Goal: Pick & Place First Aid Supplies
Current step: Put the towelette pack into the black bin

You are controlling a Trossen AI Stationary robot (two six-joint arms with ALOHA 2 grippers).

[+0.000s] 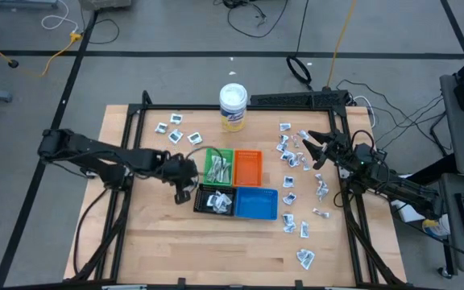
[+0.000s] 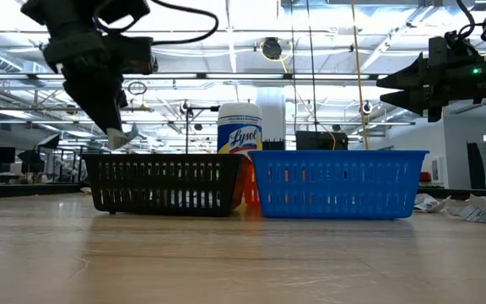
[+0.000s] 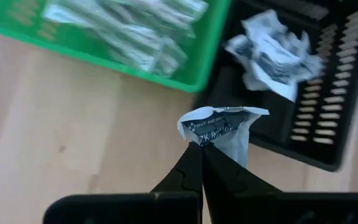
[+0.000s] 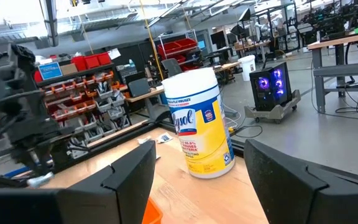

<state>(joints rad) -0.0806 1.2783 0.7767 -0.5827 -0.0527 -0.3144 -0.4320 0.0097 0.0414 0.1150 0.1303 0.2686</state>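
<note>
Left hand (image 3: 199,149), clenched on a small printed packet (image 3: 219,129), hangs just beside the black tray (image 3: 328,93), which lies immediately ahead of it, while the right hand (image 1: 316,150), released, waits above scattered packets (image 1: 295,158).

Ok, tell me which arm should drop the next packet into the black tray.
Left. The left gripper is shut on a packet just beside the black tray; the right gripper is open, empty, over the scattered packets.
</note>
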